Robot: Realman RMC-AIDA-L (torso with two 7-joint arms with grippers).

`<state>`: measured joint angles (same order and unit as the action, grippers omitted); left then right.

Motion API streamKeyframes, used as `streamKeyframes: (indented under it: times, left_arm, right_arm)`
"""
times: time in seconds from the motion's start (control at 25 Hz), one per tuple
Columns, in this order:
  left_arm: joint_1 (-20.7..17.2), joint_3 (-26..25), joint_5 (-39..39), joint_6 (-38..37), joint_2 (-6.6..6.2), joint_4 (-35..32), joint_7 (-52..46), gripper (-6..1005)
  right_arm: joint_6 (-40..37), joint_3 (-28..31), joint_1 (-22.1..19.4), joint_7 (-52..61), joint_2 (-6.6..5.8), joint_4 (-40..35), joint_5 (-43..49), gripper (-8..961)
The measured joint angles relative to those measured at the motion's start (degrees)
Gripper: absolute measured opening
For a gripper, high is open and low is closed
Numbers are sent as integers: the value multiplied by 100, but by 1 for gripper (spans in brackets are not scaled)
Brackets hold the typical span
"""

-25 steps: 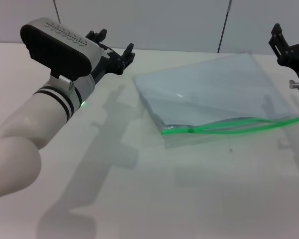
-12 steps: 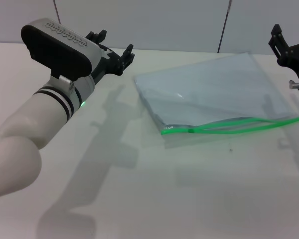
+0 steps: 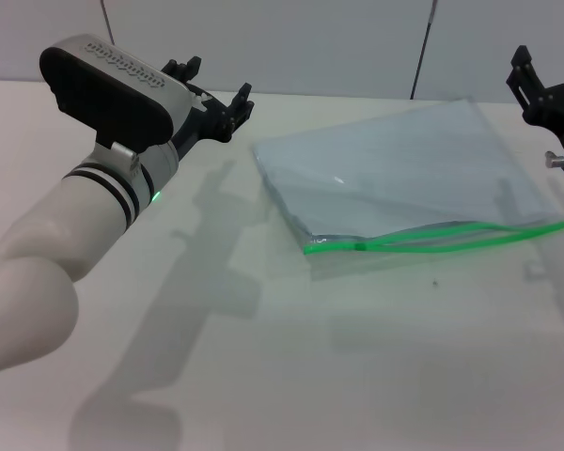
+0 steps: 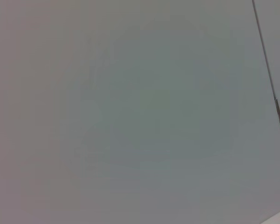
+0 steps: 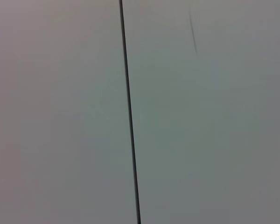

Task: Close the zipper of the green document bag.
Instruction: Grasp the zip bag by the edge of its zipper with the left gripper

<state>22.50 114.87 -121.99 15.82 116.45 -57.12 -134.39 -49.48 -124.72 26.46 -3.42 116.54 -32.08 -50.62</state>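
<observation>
Almost nothing has been moved since the earlier frames; both arms are held where they were. In the head view, the green document bag point(image 3: 404, 174) is seen flat on the table point(image 3: 357, 376), the zipper point(image 3: 432, 237) along its near edge gaping, so nothing is closed yet. The left gripper point(image 3: 211, 86) is raised beside it, fingers apart. The right gripper point(image 3: 545, 80) is partly cropped; it is open. In both wrist views only a plain wall point(image 4: 130, 112) is shown.
</observation>
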Motion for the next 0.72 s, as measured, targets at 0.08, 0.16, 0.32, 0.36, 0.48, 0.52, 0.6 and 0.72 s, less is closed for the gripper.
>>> streamKeyframes:
  times: [0.08,0.16,0.32,0.36,0.48,0.52,0.6,0.72]
  left_arm:
    - [0,0,0,0,0,0,0,734]
    - [0,0,0,0,0,0,0,734]
    - [0,0,0,0,0,0,0,735]
    - [0,0,0,0,0,0,0,735]
    - [0,0,0,0,0,0,-4,735]
    - [0,-6,0,0,0,0,-23,735]
    - [0,-53,0,-49,-2,-13,-204,735]
    - [5,-120,0,-512,-38,-202,-374,735]
  right_arm:
    - [0,0,0,0,0,0,0,746]
    - [0,0,2,0,0,0,0,746]
    - [0,0,5,0,0,0,0,745]
    - [0,0,6,0,0,0,0,745]
    - [0,0,8,0,0,0,0,745]
    - [0,0,8,0,0,2,0,745]
    - [0,0,9,0,0,7,0,745]
    - [0,10,-5,0,0,29,0,745]
